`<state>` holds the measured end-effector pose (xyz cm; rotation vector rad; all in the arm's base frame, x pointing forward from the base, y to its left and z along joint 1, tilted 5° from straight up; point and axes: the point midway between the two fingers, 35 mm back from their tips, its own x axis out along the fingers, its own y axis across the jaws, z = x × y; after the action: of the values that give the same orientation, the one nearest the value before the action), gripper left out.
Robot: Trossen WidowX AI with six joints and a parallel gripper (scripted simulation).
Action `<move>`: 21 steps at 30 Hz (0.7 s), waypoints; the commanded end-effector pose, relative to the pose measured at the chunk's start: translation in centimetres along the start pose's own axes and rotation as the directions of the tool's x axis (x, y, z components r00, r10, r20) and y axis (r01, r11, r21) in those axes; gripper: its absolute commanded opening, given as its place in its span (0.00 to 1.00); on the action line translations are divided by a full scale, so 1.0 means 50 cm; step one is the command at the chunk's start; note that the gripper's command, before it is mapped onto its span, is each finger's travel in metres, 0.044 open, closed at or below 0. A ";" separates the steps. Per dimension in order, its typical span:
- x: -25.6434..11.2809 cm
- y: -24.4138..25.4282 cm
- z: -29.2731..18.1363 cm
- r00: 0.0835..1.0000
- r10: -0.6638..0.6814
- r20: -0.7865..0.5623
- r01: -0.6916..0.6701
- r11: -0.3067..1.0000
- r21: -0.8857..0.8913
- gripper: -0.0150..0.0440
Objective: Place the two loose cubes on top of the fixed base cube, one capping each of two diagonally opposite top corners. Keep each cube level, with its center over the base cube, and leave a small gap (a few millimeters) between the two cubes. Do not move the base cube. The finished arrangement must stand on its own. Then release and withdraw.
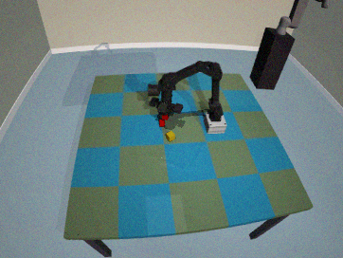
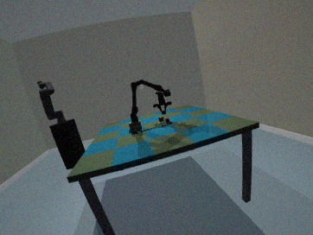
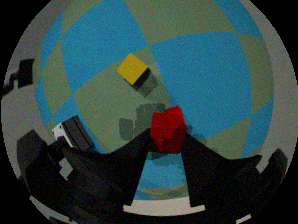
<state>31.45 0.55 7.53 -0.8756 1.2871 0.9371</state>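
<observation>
My gripper (image 1: 165,115) (image 2: 163,111) (image 3: 165,133) points down and is shut on a red cube (image 1: 165,118) (image 2: 163,112) (image 3: 164,131), holding it above the table. The fingertips press on its two sides. The other red cube (image 1: 162,123) (image 2: 168,120) (image 3: 176,111) rests on the table close by; in the wrist view the held cube covers most of it. A yellow cube (image 1: 171,137) (image 2: 161,118) (image 3: 132,69) sits on the table a short way from that red cube, with nothing on top of it.
The arm's white and black base (image 1: 216,125) (image 2: 135,126) (image 3: 75,132) stands on the checkered table (image 1: 189,161) (image 2: 216,123), to one side of the cubes. A dark pedestal (image 1: 272,59) (image 2: 67,142) with another arm-like object stands beyond the table.
</observation>
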 end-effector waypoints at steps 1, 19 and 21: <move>0.003 0.016 0.017 1.000 -0.003 0.001 0.003 1.000 -0.005 0.43; 0.024 0.093 0.092 1.000 0.000 0.007 0.000 0.999 -0.053 0.43; 0.026 0.102 0.099 1.000 0.001 0.008 0.000 0.998 -0.058 0.43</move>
<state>29.16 6.52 6.66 -0.9111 1.2611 0.9842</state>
